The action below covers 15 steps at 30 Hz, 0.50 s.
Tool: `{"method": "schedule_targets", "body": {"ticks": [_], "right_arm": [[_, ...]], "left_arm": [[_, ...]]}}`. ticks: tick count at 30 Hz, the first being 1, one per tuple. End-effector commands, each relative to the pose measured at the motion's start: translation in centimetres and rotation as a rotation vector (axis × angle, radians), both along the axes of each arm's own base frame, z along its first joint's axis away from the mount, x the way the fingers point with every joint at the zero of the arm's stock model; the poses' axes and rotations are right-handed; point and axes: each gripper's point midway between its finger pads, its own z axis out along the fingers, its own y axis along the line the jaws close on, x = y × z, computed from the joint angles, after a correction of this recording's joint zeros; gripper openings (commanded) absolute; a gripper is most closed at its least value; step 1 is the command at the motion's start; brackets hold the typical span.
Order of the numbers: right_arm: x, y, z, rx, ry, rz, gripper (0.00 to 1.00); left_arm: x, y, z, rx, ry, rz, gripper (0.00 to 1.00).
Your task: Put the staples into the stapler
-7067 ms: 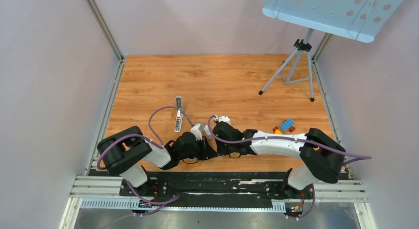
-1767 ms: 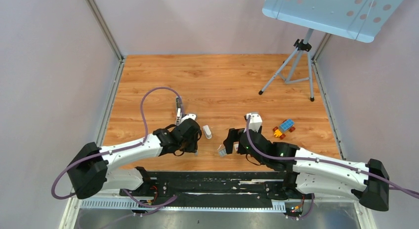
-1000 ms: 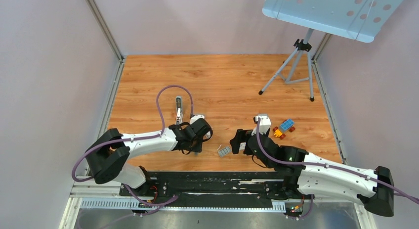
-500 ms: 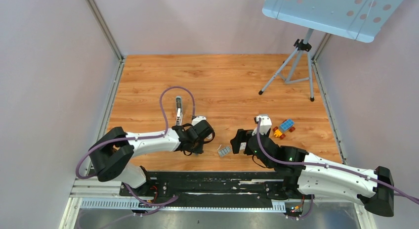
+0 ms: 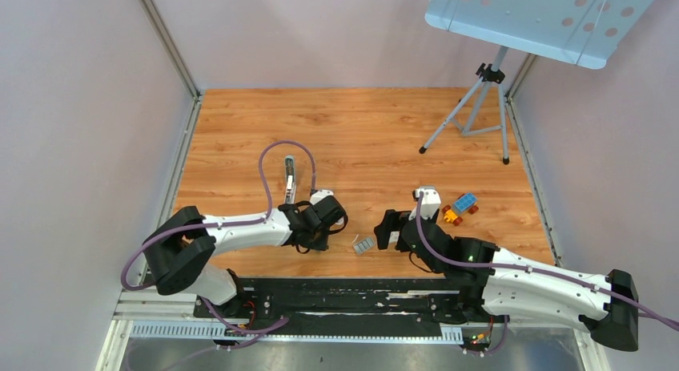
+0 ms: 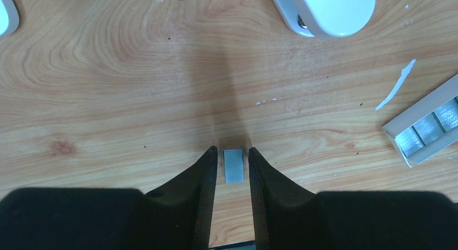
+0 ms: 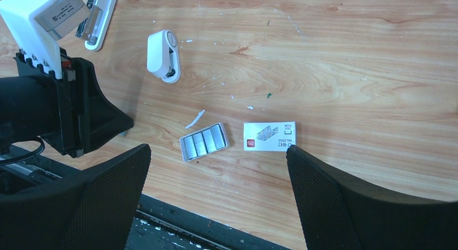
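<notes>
The staples (image 6: 234, 164), a tiny flat grey block, lie on the wood between my left gripper's (image 6: 233, 151) fingertips. The jaws stand narrow, with a thin gap on each side of the block. The stapler (image 5: 289, 179) lies slim and white-silver, farther back and left of that gripper, and it also shows at the top left as the stapler (image 7: 100, 15). My right gripper (image 7: 219, 171) is wide open and empty, hovering above a small tray (image 7: 204, 141) of more staple strips.
A white box (image 7: 269, 136) with a red mark lies right of the tray. A small rounded white piece (image 7: 162, 55) sits behind the left gripper. Toy bricks (image 5: 460, 204) lie to the right, and a tripod (image 5: 472, 114) stands at the back right.
My left gripper has shifted slightly left over the table, and its jaws have opened a little around the staples. The right arm has risen, and its gripper has opened wide.
</notes>
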Motion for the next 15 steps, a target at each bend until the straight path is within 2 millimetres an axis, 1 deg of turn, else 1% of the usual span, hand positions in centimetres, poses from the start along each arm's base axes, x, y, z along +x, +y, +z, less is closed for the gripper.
{"method": "schedule_targets", "body": {"ticks": [1,8,15], "right_arm": [[-0.31,-0.7,-1.02,-0.032,0.013,-0.011,1.0],[-0.32,-0.65,-1.03,-0.031,0.016,-0.011,1.0],[-0.37,-0.81,-1.11,-0.028,0.013,-0.012,1.0]], "left_arm": [[-0.38,0.38,0.39,0.006,-0.005,-0.003,0.3],[-0.24,-0.06,0.11,-0.003,-0.006,-0.02,0.28],[-0.22,-0.08,0.07,0.0,-0.006,-0.023,0.2]]}}
